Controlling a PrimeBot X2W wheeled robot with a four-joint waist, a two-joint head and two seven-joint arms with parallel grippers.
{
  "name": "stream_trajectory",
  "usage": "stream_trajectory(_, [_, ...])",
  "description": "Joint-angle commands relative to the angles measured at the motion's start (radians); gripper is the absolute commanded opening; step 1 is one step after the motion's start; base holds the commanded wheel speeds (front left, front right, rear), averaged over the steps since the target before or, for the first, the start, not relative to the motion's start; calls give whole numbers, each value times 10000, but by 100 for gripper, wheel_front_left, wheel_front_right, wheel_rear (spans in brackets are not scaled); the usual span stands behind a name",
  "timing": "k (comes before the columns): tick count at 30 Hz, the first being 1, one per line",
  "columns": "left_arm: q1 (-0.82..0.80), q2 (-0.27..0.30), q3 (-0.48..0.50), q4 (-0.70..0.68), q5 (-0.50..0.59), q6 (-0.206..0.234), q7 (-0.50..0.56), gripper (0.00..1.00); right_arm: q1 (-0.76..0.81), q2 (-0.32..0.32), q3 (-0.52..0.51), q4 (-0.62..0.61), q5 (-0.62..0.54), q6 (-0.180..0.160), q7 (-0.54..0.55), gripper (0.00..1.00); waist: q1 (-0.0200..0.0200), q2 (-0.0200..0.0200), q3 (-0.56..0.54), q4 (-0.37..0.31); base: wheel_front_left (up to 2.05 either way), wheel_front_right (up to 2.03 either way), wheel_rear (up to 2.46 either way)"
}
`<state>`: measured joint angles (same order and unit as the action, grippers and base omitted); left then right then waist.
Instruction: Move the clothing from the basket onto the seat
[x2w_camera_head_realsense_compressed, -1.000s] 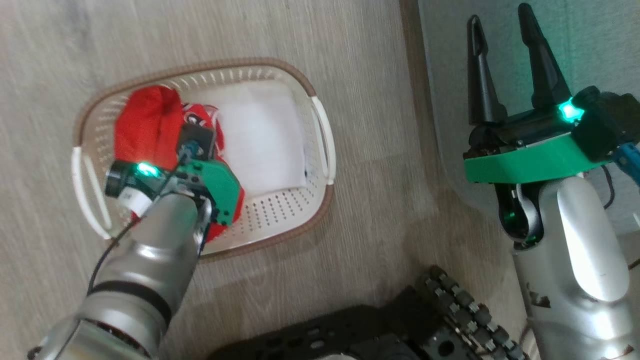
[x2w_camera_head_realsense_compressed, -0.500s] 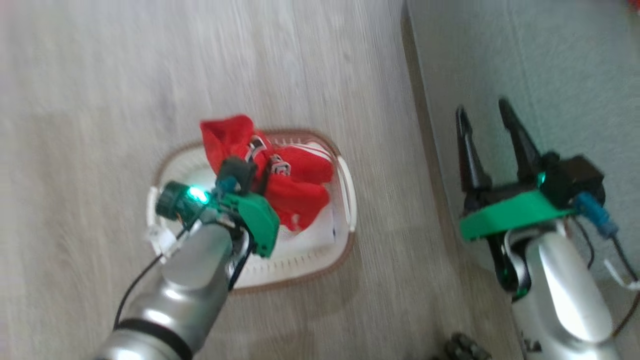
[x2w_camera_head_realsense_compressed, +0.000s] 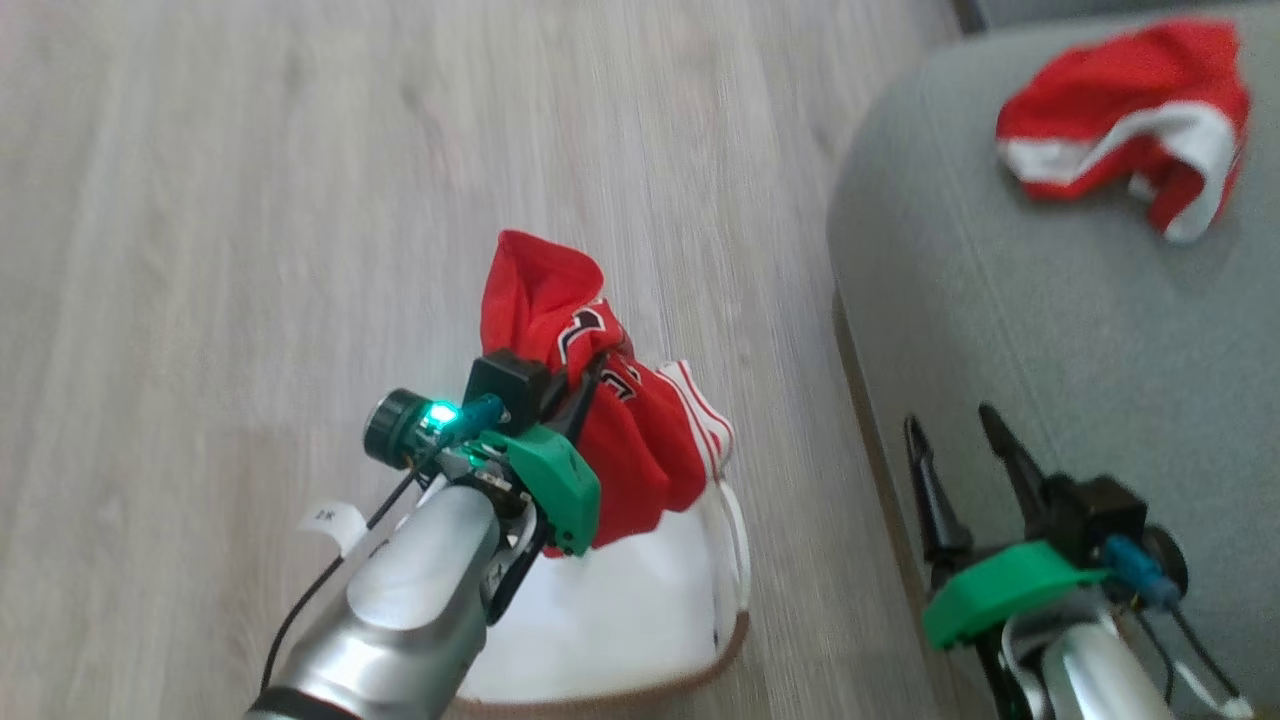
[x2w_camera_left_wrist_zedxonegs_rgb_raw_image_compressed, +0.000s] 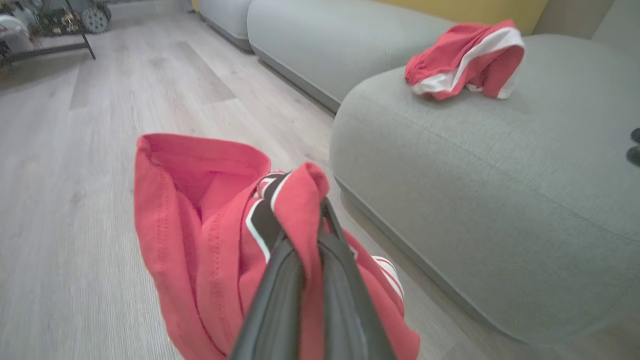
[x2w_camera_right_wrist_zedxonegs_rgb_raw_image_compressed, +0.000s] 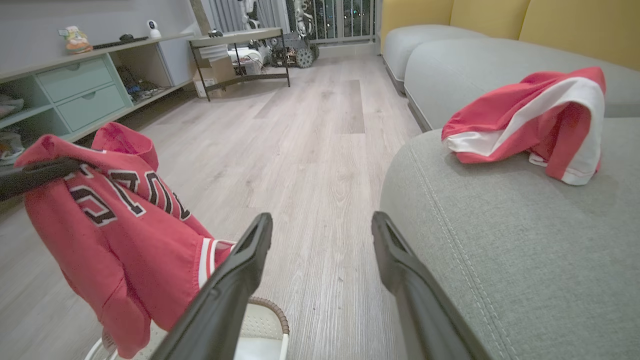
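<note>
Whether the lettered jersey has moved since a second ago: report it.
Yes: clamped in the left gripper, the jersey has risen out of the basket.

Living room in a home: grey sofa (x2w_camera_right_wrist_zedxonegs_rgb_raw_image_compressed: 500, 240) with yellow back cushions (x2w_camera_right_wrist_zedxonegs_rgb_raw_image_compressed: 575, 30), wood-plank floor (x2w_camera_right_wrist_zedxonegs_rgb_raw_image_compressed: 310, 130), sideboard (x2w_camera_right_wrist_zedxonegs_rgb_raw_image_compressed: 75, 90) with drawers and a figurine (x2w_camera_right_wrist_zedxonegs_rgb_raw_image_compressed: 76, 40) on top. Metal-frame table (x2w_camera_right_wrist_zedxonegs_rgb_raw_image_compressed: 240, 40) at the back, wheeled gear (x2w_camera_right_wrist_zedxonegs_rgb_raw_image_compressed: 300, 55) by it.
</note>
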<state>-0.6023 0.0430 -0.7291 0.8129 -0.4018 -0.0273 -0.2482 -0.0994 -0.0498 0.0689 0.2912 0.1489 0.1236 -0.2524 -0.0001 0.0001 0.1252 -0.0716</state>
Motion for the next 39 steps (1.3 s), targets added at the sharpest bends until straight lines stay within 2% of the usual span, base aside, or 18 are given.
stream_trajectory(1, [-191,121,322,-470,-66,-49,-135,0,39,-5,266,-229,-97,71,-93,100,1,-1,-1241,332,0,0,0])
stream_trajectory(16, [-1168,86,335,-1749,-416,-85,-113,0,157,-5,790,-332,-252,71,-93,100,1,-1,-2337,433,0,0,0])
stream_trajectory(23, [-1727,77,234,-1915,-584,-42,-101,0,-486,-5,1866,-361,-227,71,-93,100,1,-1,-2473,500,0,0,0])
stream_trajectory(30, [-2009,74,-26,-2088,-798,21,-106,0,-1461,-13,2564,548,-547,71,-93,100,1,-1,-2432,630,0,0,0])
stream_trajectory(39, [-2021,73,-596,-2799,-1083,254,-118,0,-2693,-101,3205,2566,-319,71,-93,100,1,-1,-2327,1036,0,0,0])
